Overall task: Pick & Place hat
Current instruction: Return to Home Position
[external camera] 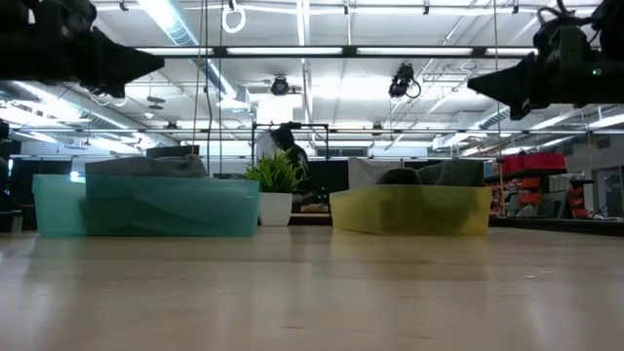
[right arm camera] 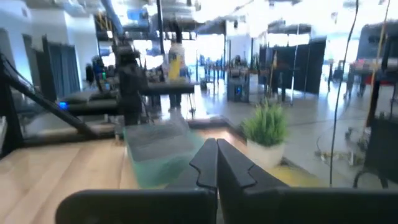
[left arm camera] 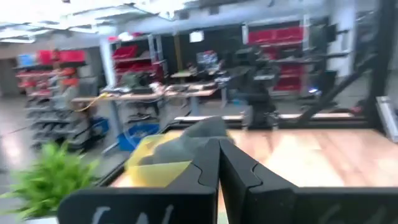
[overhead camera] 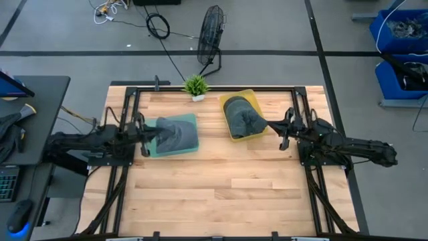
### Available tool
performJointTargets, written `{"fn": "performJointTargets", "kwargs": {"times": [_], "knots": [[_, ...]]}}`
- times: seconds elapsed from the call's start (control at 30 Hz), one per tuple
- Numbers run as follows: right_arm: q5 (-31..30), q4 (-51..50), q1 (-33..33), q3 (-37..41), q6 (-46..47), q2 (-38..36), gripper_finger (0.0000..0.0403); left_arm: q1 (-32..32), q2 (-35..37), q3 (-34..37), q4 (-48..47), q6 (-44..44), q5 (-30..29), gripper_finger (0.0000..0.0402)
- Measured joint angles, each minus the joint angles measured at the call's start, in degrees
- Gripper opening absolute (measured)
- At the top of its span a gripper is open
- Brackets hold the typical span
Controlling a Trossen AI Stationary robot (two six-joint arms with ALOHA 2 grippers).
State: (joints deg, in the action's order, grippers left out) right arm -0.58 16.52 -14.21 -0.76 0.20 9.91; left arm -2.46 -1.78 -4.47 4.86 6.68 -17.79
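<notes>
Your right gripper (right arm camera: 216,158) was pinched closed, empty, hanging above table level just beside the yellow bin (overhead camera: 232,136). The black caps (overhead camera: 242,117) lay piled inside it, long axis running far edge to near edge, i.e. across the fingers' line. They sat straight ahead of that gripper, twd the table's middle, so the R arm was nearer. Left gripper (left arm camera: 219,160), also closed on nothing, sat at the teal bin (overhead camera: 152,152) w/ grey hats (overhead camera: 177,134). My read: caps placed, and retreat meant pulling straight back off the rim.
</notes>
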Motion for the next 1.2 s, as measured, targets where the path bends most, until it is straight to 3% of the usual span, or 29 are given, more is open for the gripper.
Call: {"fn": "performJointTargets", "kwargs": {"times": [0.1,0.37,0.7,1.2], "knots": [[-0.5,-2.5,-0.1,-0.1,1.2,-0.2,0.0002,0.0,0.0,3.8,0.7,-0.7,2.4,0.0007],[-0.5,-5.4,-0.1,-0.1,0.4,-0.2,0.0011,0.0,-1.5,3.7,-1.6,-8.7,2.8,0.0007],[-0.4,-16.5,-0.1,-0.1,0.8,-0.1,0.0015,0.0,-1.6,3.7,-1.6,-9.0,2.8,0.0007],[0.0,-16.1,-0.1,-0.2,0.8,0.1,0.0018,0.0,-1.6,3.7,-1.6,-9.0,2.8,0.0007]]}}
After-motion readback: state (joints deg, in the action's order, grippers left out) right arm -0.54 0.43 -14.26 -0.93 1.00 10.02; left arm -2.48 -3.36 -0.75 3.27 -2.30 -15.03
